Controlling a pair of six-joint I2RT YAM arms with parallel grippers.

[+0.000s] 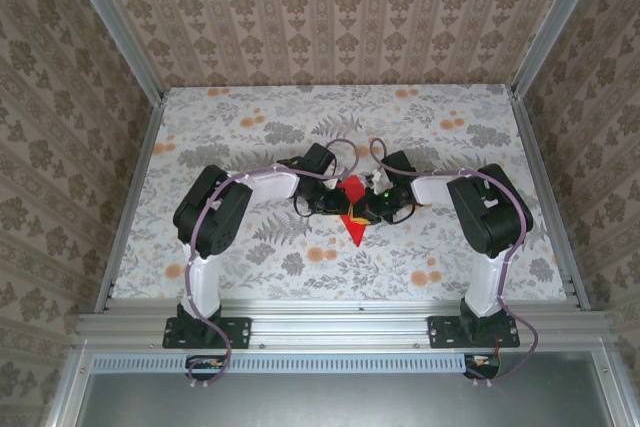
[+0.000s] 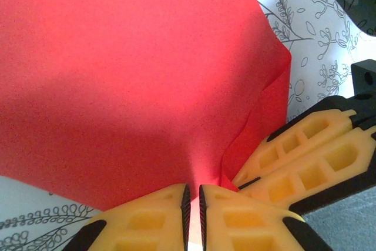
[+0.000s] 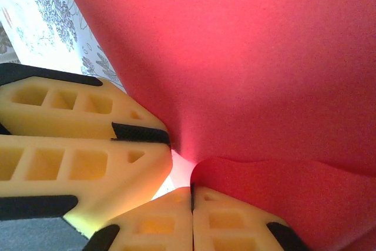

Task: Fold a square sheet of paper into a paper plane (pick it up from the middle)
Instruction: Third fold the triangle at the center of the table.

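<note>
Top external view places the red paper sheet (image 1: 355,229) at the middle of the flowered table (image 1: 250,127), between the left gripper (image 1: 335,205) and right gripper (image 1: 370,209), with one corner pointing toward the bottom of the frame. Only the wrist views reveal the grips. Each gripper's yellow fingers are pressed together on the sheet, pinching it side by side, tips nearly touching, and the paper bulges above them.
</note>
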